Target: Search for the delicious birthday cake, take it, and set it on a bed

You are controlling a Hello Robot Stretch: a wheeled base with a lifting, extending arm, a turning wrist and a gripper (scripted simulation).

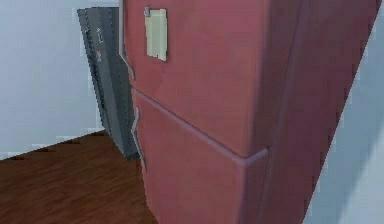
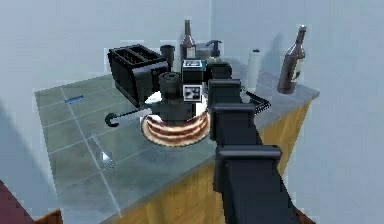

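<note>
- At the forward view's left we see a pale wall (image 1: 40,70) above a dark wooden floor (image 1: 70,185).
- Right of that wall, a dark grey panel (image 1: 105,70) stands upright, partly hidden behind the fridge's left edge.
- A red fridge (image 1: 220,110) stands very close in the forward view. A seam runs across it between its upper and lower doors, and a pale note (image 1: 156,35) is stuck near the top.
- The arm side view gives us a counter (image 2: 70,135) with a grey-green tiled top and a wooden front.
- Toward the counter's left stands a black toaster (image 2: 138,68).
- The gripper (image 2: 128,116) reaches out just in front of the toaster, its thin dark fingers at the left edge of the cake.
- The cake (image 2: 178,130), a round, layered brown thing with a pale top, sits on the counter near the middle, just right of the toaster's front.
- Because the cake rests on the counter right at the gripper, we cannot tell whether the gripper holds anything.
- Two white marker squares (image 2: 190,92) sit above the cake, at the far end of the dark arm (image 2: 240,165) that rises from the bottom edge.
- Behind these stand a dark cup (image 2: 167,50), a dark bottle (image 2: 186,40) and a dispenser (image 2: 213,52).
- Farther right we see a white roll (image 2: 254,68), then a brown bottle (image 2: 293,60) near the counter's right corner.
</note>
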